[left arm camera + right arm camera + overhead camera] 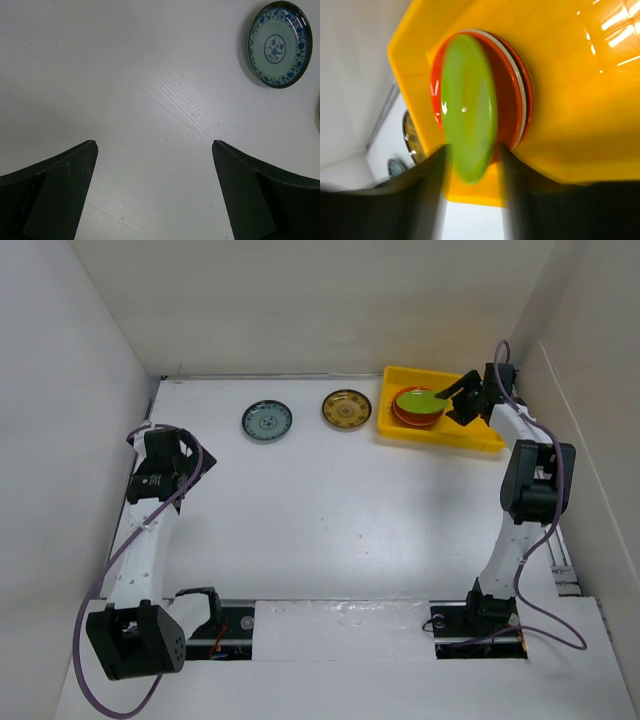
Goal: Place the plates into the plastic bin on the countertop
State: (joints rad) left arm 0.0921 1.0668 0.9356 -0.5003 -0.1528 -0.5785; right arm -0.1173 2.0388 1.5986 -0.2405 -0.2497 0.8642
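The yellow plastic bin [440,440] stands at the far right of the white countertop [330,520]. It holds a stack of plates with an orange one [404,418] showing and a lime green plate [419,400] on top. In the right wrist view the green plate [467,105] leans tilted against the orange stack [512,100], with a cream rim in it, inside the bin [570,100]. My right gripper [472,170] is open, its fingers on either side of the green plate's lower edge; it also shows in the top view [452,400]. My left gripper [155,190] is open and empty over bare countertop.
A teal patterned plate [267,421] and a gold-brown patterned plate [346,409] lie on the countertop left of the bin. The teal plate [280,45] is at the upper right of the left wrist view. White walls close in the back and both sides.
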